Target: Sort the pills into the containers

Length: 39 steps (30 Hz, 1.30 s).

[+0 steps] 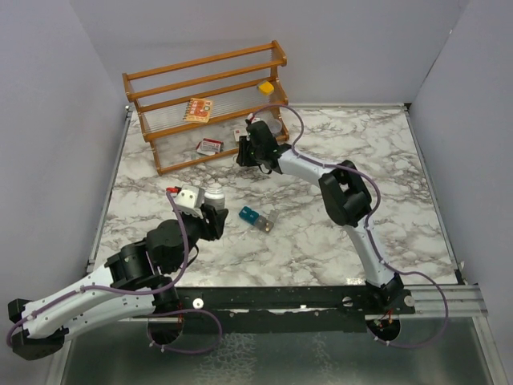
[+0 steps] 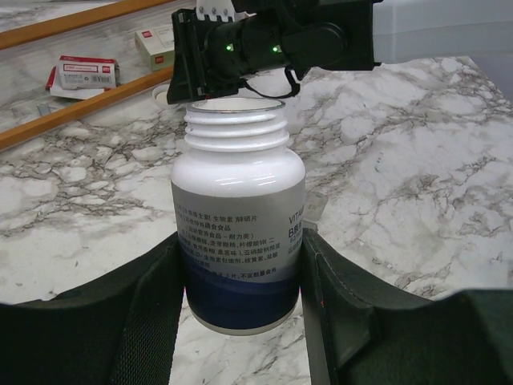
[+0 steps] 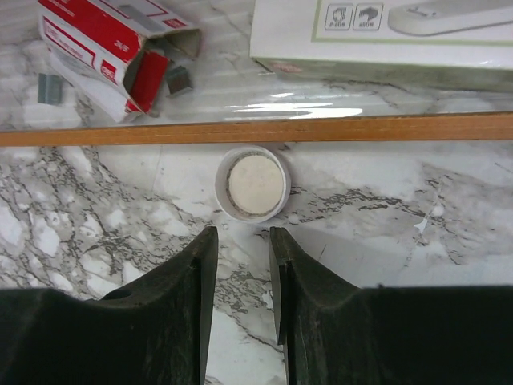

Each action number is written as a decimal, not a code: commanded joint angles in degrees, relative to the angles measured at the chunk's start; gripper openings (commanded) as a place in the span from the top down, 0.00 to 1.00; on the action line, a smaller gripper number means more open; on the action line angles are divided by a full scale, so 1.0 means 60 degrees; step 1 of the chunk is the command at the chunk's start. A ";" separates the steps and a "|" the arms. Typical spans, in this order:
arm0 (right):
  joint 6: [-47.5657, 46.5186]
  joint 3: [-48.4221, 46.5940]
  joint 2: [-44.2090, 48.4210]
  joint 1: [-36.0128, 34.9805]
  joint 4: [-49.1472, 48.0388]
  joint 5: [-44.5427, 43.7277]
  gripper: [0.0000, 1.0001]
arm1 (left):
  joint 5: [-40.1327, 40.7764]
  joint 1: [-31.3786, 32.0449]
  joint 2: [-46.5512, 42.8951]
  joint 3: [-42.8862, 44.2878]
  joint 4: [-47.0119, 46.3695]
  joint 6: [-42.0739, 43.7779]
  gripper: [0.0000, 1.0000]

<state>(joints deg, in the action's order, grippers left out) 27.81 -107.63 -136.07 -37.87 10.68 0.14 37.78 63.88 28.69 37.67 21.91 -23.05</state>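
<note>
the left jaws grip the uncapped bottle upright, the right jaws stand slightly apart and empty by the cap at upper middle, so opening looks done and the next move is tipping pills into the containers mid-frame on the table.
</note>
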 commanded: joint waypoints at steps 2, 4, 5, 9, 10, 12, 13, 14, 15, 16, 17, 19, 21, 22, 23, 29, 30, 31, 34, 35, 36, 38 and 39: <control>0.0140 -0.0415 -0.0400 -0.0075 -0.0013 -0.0694 0.67 | -0.0333 0.0032 0.0007 -0.0109 -0.0206 -0.0170 1.00; 0.0137 -0.0511 -0.0517 -0.0071 0.0034 -0.0764 0.68 | -0.0383 0.0023 0.0036 -0.0134 -0.0197 -0.0172 1.00; 0.0139 -0.0519 -0.0535 -0.0075 0.0011 -0.0805 0.68 | -0.0403 0.0031 0.0034 -0.0127 -0.0195 -0.0161 1.00; 0.0218 -0.0404 -0.0574 -0.0069 -0.0182 -0.0873 0.68 | -0.0443 0.0031 0.0041 -0.0126 -0.0214 -0.0139 1.00; 0.0265 -0.0388 -0.0580 -0.0071 -0.0227 -0.0886 0.68 | -0.0451 0.0032 0.0035 -0.0126 -0.0210 -0.0122 1.00; 0.0376 -0.0369 -0.0608 -0.0075 -0.0353 -0.0904 0.68 | -0.0452 0.0034 0.0036 -0.0140 -0.0223 -0.0100 1.00; 0.0431 -0.0389 -0.0630 -0.0064 -0.0391 -0.0910 0.68 | -0.0452 0.0029 0.0027 -0.0141 -0.0226 -0.0097 1.00; 0.0464 -0.0456 -0.0688 -0.0072 -0.0401 -0.0916 0.68 | -0.0452 0.0028 0.0048 -0.0141 -0.0237 -0.0097 1.00; 0.0506 -0.0585 -0.0781 -0.0068 -0.0333 -0.0917 0.68 | -0.0472 0.0032 0.0052 -0.0133 -0.0226 -0.0086 1.00; 0.0541 -0.0752 -0.0886 -0.0067 -0.0242 -0.0954 0.68 | -0.0491 0.0034 0.0049 -0.0127 -0.0230 -0.0085 1.00; 0.0560 -0.0906 -0.0989 -0.0073 -0.0172 -0.0946 0.68 | -0.0508 0.0033 0.0043 -0.0126 -0.0247 -0.0073 1.00; 0.0598 -0.1117 -0.1149 -0.0062 -0.0100 -0.0884 0.68 | -0.0510 0.0033 0.0070 -0.0112 -0.0263 -0.0056 1.00; 0.0621 -0.1293 -0.1287 -0.0075 -0.0049 -0.0816 0.69 | -0.0510 0.0032 0.0072 -0.0111 -0.0254 -0.0047 1.00; 0.0623 -0.1400 -0.1362 -0.0075 0.0006 -0.0815 0.69 | -0.0490 0.0033 0.0068 -0.0111 -0.0261 -0.0045 1.00; 0.0631 -0.1485 -0.1415 -0.0068 0.0070 -0.0833 0.70 | -0.0482 0.0033 0.0060 -0.0111 -0.0282 -0.0043 1.00; 0.0677 -0.1408 -0.1441 -0.0082 0.0269 -0.1086 0.99 | -0.0412 0.0025 -0.0057 -0.0055 -0.0312 0.0075 1.00; 0.0681 -0.1342 -0.1430 -0.0087 0.0289 -0.1149 0.99 | -0.0397 0.0032 -0.0084 -0.0046 -0.0312 0.0089 1.00; 0.0669 -0.1289 -0.1429 -0.0090 0.0349 -0.1195 0.99 | -0.0381 0.0032 -0.0124 -0.0039 -0.0312 0.0102 1.00; 0.0559 -0.1100 -0.1326 -0.0117 0.0496 -0.1357 0.99 | -0.0351 0.0032 -0.0233 -0.0049 -0.0307 0.0107 1.00; 0.0482 -0.0977 -0.1218 -0.0147 0.0484 -0.1479 0.99 | -0.0339 0.0032 -0.0250 -0.0060 -0.0299 0.0115 1.00; 0.0384 -0.0828 -0.1080 -0.0181 0.0452 -0.1619 0.99 | -0.0335 0.0033 -0.0274 -0.0081 -0.0301 0.0094 1.00; 0.0118 -0.0489 -0.0679 -0.0266 0.0381 -0.1932 0.99 | -0.0346 0.0031 -0.0257 -0.0107 -0.0313 0.0066 1.00; -0.0051 -0.0309 -0.0445 -0.0314 0.0331 -0.2137 0.99 | -0.0360 0.0032 -0.0237 -0.0126 -0.0312 0.0042 1.00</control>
<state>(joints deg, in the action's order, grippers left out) 30.96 -113.80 -142.69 -38.68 10.11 -6.48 36.01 63.88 27.75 37.23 21.89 -22.98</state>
